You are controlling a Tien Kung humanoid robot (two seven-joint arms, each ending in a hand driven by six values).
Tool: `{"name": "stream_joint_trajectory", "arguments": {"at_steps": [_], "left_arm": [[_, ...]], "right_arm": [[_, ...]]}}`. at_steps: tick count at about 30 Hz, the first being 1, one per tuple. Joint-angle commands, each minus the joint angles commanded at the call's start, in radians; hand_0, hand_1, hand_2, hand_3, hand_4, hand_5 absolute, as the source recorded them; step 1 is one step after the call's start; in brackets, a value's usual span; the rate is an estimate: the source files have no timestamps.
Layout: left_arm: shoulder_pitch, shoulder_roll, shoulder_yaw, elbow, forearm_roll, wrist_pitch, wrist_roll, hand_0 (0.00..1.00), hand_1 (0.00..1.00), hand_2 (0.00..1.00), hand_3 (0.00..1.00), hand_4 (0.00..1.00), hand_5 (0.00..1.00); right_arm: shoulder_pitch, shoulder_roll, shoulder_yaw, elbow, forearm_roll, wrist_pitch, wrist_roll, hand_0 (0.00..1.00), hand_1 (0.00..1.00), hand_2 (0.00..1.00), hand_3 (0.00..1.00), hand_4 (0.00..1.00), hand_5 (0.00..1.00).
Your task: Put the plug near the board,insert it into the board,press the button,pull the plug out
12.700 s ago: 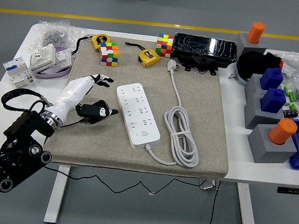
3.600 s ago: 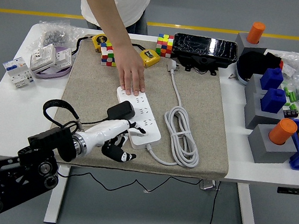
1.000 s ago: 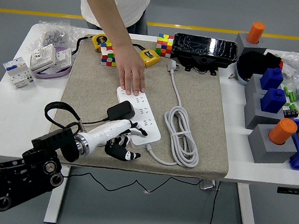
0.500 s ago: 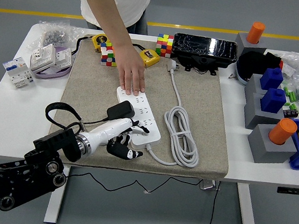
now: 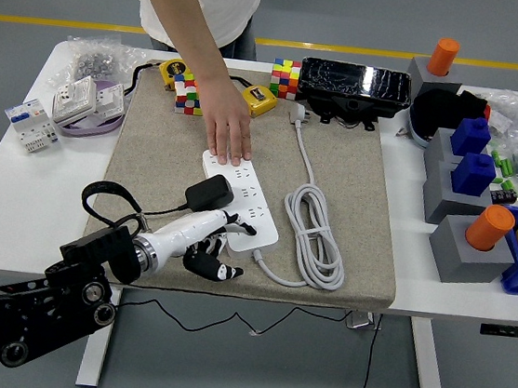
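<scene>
- Head view, only camera here: left hand (image 5: 205, 244) comes in from the lower left and sits at the near end of the white power strip (image 5: 239, 197), which lies on the grey mat (image 5: 151, 158) covering the middle of the surface (image 5: 16, 194).
- Black plug (image 5: 210, 191) stands on the strip's near-left part, cable (image 5: 109, 198) looping back toward the robot's arm. It looks seated in a socket, though I can't actually see the prongs.
- The hand's fingers are loosely curled. A black-tipped one reaches out over the strip's top at the near end, the black thumb hangs just off it over the mat. They hold nothing, and there's a small gap between them and the plug.
- What changed: hardly anything over the last second. The hand has drifted a touch lower and closer to the robot and its curled pose is the same. A few seconds back it was in nearly this spot too, with the plug already up on the strip. Much earlier the hand had the plug out on the mat, left of the strip.
- My read: insertion is done and it's fiddling around the button step. The button (image 5: 252, 234) is near that end of the strip, and I can't tell if it's been pressed.
- A person's hand (image 5: 227, 137) lies flat on the strip's far end, pinning it down, same as before.
- Right arm isn't in frame.
- Strip's own white cord (image 5: 315, 233) lies coiled to its right.
</scene>
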Motion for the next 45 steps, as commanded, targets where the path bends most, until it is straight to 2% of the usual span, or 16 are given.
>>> {"name": "stream_joint_trajectory", "arguments": {"at_steps": [7,8,12,13,14,19,20,21,25,26,31,32,36,43,44,45], "left_arm": [[-0.002,-0.003,0.001,0.013,0.01,-0.01,0.024,0.078,0.059,0.131,0.771,0.801,0.132],[-0.001,-0.003,0.0,0.013,0.01,-0.01,0.022,0.081,0.059,0.131,0.728,0.798,0.131],[0.016,0.004,-0.032,-0.026,-0.058,0.042,-0.08,0.081,0.059,0.131,0.728,0.798,0.131],[0.018,0.006,-0.039,-0.036,-0.086,0.067,-0.116,0.081,0.059,0.131,0.728,0.798,0.131],[0.018,0.007,-0.044,-0.043,-0.116,0.098,-0.158,0.16,0.108,0.199,0.591,0.798,0.133],[0.01,0.0,-0.055,-0.018,-0.273,0.274,-0.336,0.16,0.108,0.199,0.591,0.798,0.133],[0.006,-0.004,-0.064,-0.002,-0.288,0.31,-0.359,0.221,0.217,0.329,0.576,0.799,0.136],[0.002,-0.007,-0.072,0.012,-0.287,0.339,-0.367,0.221,0.217,0.329,0.576,0.799,0.136],[-0.014,-0.02,-0.095,0.068,-0.191,0.38,-0.33,0.221,0.217,0.329,0.576,0.799,0.136],[-0.017,-0.022,-0.1,0.079,-0.159,0.38,-0.312,0.701,0.693,0.656,0.674,0.998,0.274],[-0.021,-0.032,-0.117,0.12,-0.026,0.345,-0.226,0.701,0.693,0.656,0.674,0.998,0.274],[-0.021,-0.033,-0.117,0.127,-0.009,0.327,-0.207,0.807,0.827,0.791,0.803,0.998,0.361],[-0.02,-0.036,-0.103,0.148,0.01,0.303,-0.177,0.807,0.827,0.791,0.803,0.998,0.361],[-0.026,-0.044,-0.083,0.181,0.025,0.317,-0.168,0.802,0.814,0.78,0.803,0.998,0.394],[-0.028,-0.045,-0.079,0.186,0.029,0.318,-0.163,0.717,0.723,0.699,0.759,0.998,0.319],[-0.03,-0.047,-0.076,0.19,0.029,0.32,-0.159,0.717,0.723,0.699,0.759,0.998,0.319]], "right_arm": [[0.002,0.001,0.001,0.001,0.001,0.0,0.001,0.527,0.628,0.595,0.536,0.877,0.405],[0.002,0.001,0.002,0.001,0.0,0.0,0.001,0.528,0.628,0.596,0.536,0.877,0.404],[0.0,0.001,0.004,0.001,-0.001,-0.001,0.001,0.528,0.628,0.596,0.536,0.877,0.404],[-0.001,0.001,0.004,0.0,-0.001,-0.001,0.0,0.528,0.628,0.596,0.536,0.877,0.404],[-0.002,0.001,0.004,-0.001,-0.001,0.0,0.0,0.528,0.628,0.595,0.536,0.877,0.405],[-0.001,0.0,0.001,-0.001,0.0,0.0,0.0,0.528,0.628,0.595,0.536,0.877,0.405],[0.0,0.0,0.0,0.001,0.001,-0.001,0.001,0.527,0.628,0.595,0.536,0.877,0.404],[0.001,0.0,0.0,0.002,0.001,0.0,0.001,0.527,0.628,0.595,0.536,0.877,0.404],[0.002,-0.001,0.0,0.003,0.002,-0.001,0.001,0.527,0.628,0.595,0.536,0.877,0.404],[0.002,-0.001,0.0,0.002,0.002,-0.001,0.001,0.528,0.628,0.594,0.536,0.876,0.404],[0.001,-0.002,0.001,0.001,0.002,-0.001,0.0,0.528,0.628,0.594,0.536,0.876,0.404],[0.0,-0.002,0.0,0.0,0.002,-0.001,0.0,0.527,0.628,0.593,0.536,0.876,0.404],[0.002,-0.001,-0.003,0.0,0.003,0.0,0.0,0.527,0.628,0.593,0.536,0.876,0.404],[0.004,-0.004,-0.01,0.001,0.003,0.0,0.0,0.528,0.627,0.593,0.535,0.876,0.404],[0.004,-0.005,-0.011,0.001,0.004,0.0,0.0,0.528,0.627,0.593,0.537,0.876,0.404],[0.005,-0.006,-0.01,0.001,0.003,0.0,0.001,0.528,0.627,0.593,0.537,0.876,0.404]]}}
